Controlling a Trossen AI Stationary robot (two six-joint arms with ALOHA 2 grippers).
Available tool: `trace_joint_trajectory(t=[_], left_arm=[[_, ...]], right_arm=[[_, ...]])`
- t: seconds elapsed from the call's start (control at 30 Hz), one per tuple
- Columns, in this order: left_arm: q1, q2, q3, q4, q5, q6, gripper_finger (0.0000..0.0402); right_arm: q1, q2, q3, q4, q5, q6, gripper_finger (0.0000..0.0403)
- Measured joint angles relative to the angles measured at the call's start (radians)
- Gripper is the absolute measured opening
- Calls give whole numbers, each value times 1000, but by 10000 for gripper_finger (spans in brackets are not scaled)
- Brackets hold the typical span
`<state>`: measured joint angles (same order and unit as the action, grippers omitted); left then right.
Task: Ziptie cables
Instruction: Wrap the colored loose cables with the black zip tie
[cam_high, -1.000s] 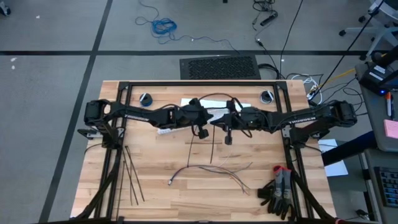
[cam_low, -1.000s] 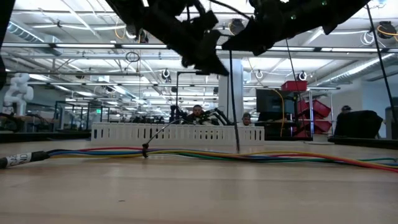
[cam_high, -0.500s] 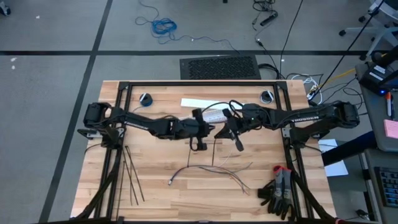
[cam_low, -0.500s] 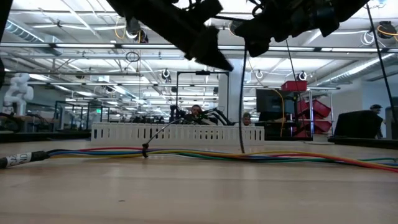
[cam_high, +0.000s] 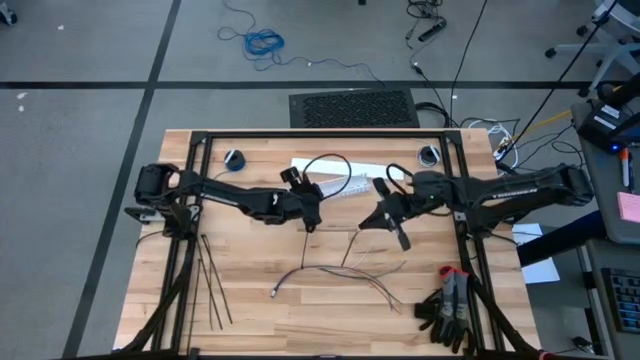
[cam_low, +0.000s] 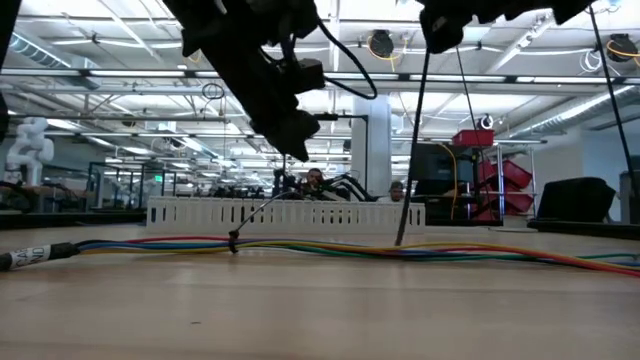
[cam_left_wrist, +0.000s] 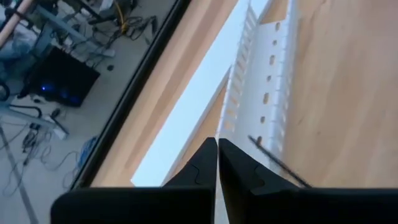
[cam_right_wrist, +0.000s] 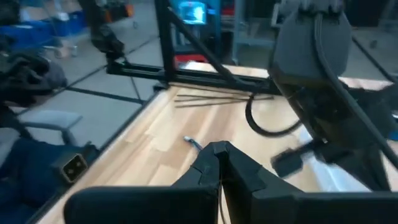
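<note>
Nearby — white duct (cam_high: 322, 186) behind cables (cam_high: 340, 275), gloves (cam_high: 448, 308) at corner.

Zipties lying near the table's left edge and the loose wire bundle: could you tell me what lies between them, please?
Nothing does: in the high view, the stretch between the zipties and the wire bundle is bare wooden table.

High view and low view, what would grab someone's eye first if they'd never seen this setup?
First the two dark arms meeting over the middle of the wooden table: the shut right gripper holds a thin black ziptie that hangs to the tabletop, and the shut left gripper hovers nearby. Next, the loose bundle of thin red, blue, yellow and green wires lies just in front of them, and spare black zipties lie by the table's left edge.
</note>
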<state>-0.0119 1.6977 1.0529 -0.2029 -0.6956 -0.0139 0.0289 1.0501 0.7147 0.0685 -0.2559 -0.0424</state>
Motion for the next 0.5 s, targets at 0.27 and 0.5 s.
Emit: trace_joint_trajectory(t=[0.27, 0.5], left_arm=[[10, -346, -211, -41, -43, -116, 15], [-21, -578, -554, 565, 330, -132, 15]], right_arm=[[33, 3, 0, -56, 407, 35, 0], [34, 68, -13, 110, 349, -1, 0]])
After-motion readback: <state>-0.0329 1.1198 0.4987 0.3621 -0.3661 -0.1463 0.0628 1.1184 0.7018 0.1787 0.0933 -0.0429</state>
